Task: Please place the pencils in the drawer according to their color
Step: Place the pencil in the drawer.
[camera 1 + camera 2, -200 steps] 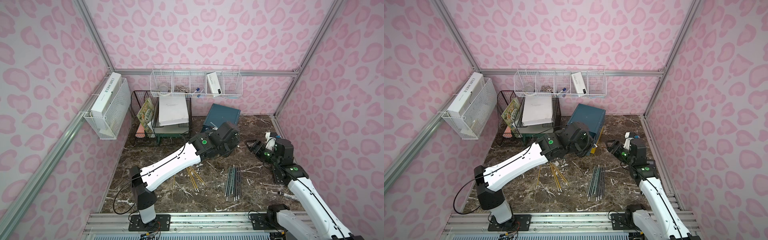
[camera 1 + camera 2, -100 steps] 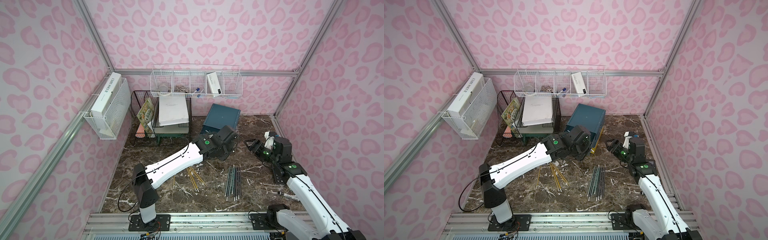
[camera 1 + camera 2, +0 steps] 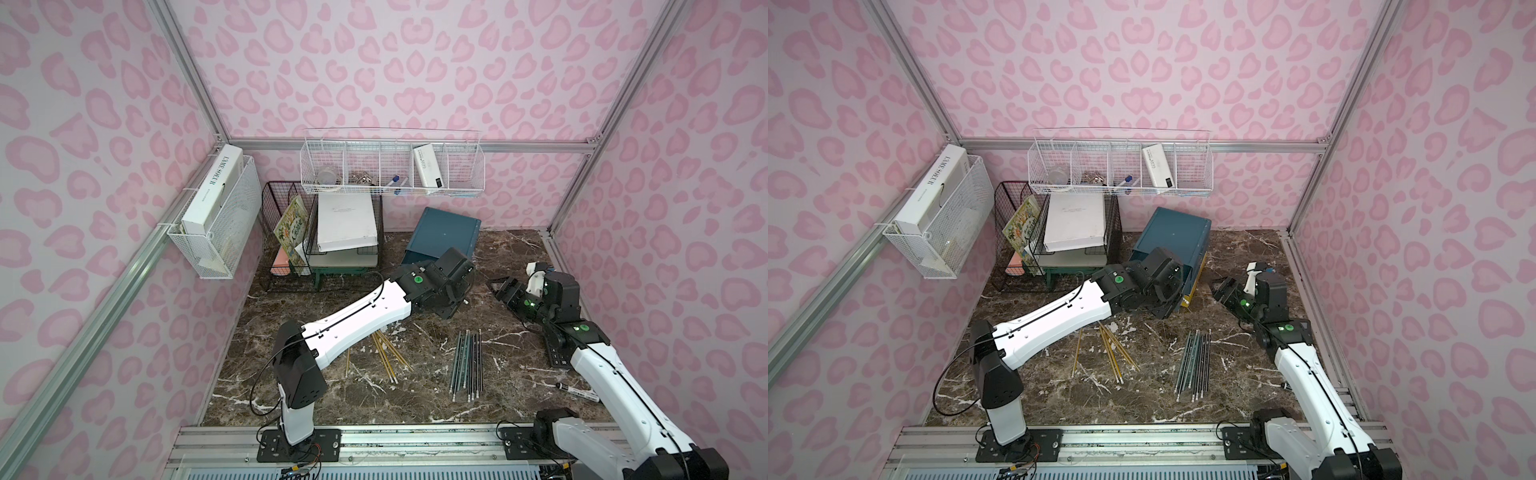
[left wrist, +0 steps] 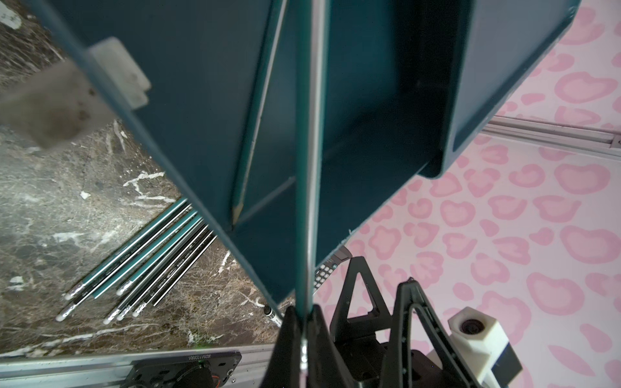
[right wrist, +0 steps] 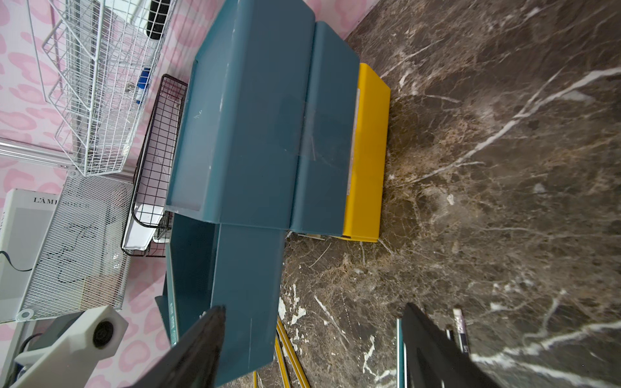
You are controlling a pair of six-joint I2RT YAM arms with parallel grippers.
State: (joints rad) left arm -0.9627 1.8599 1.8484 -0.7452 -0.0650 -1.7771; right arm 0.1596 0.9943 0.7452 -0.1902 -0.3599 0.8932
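Stretching forward since a second ago, the left tool (image 4: pixel 304 319), pinching a thin teal-green pencil (image 4: pixel 307 151), holds it over the open dark-teal plastic drawer (image 4: pixel 376 141), where one matching pencil (image 4: pixel 255 127) already lies. Behind it most yellow, teal and black pencils (image 3: pixel 467 361) wait on the marble bench (image 3: pixel 415 407), so sorting has barely begun; the right tool (image 3: pixel 503 289) stands spread and empty.

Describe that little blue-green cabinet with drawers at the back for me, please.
The drawer cabinet is a small dark-teal box, plastic by its look, standing askew on the marble table near the back wall. Its lowest tier is yellow. The top drawer is pulled well out, its white handle facing the arms, and one teal pencil lies inside. The left gripper, shut on a second teal pencil, points it into the open drawer.
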